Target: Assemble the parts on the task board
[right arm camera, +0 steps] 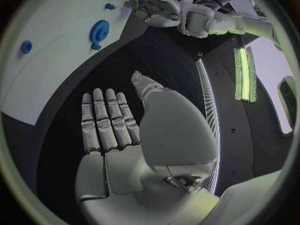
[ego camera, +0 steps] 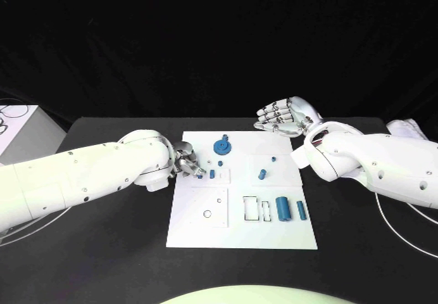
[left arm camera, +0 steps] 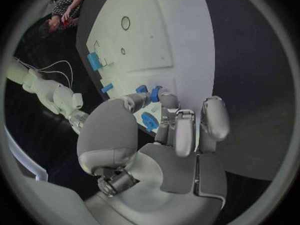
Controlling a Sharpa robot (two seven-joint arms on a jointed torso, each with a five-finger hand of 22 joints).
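Observation:
The white task board [ego camera: 187,221] lies mid-table. My left hand [ego camera: 189,162] rests at its left edge, with thumb and a finger closed round a small blue part [left arm camera: 154,93] just above the board [left arm camera: 156,30]. Another small blue part [left arm camera: 149,121] sits just right of its fingertips. A blue gear [ego camera: 223,147] stands near the far edge, also seen as the gear [right arm camera: 99,32]. Small blue pieces [ego camera: 262,173] sit mid-board, and two blue cylinders [ego camera: 283,207] lie near the right side. My right hand [ego camera: 284,116] hovers beyond the far right corner, its fingers [right arm camera: 106,120] straight and holding nothing.
A white box [ego camera: 23,130] with cables stands at the table's far left. White cloth [ego camera: 406,128] lies at the far right. A white cable [ego camera: 402,228] loops beside my right arm. The board has a round hole [ego camera: 207,214] and rectangular slots [ego camera: 250,208].

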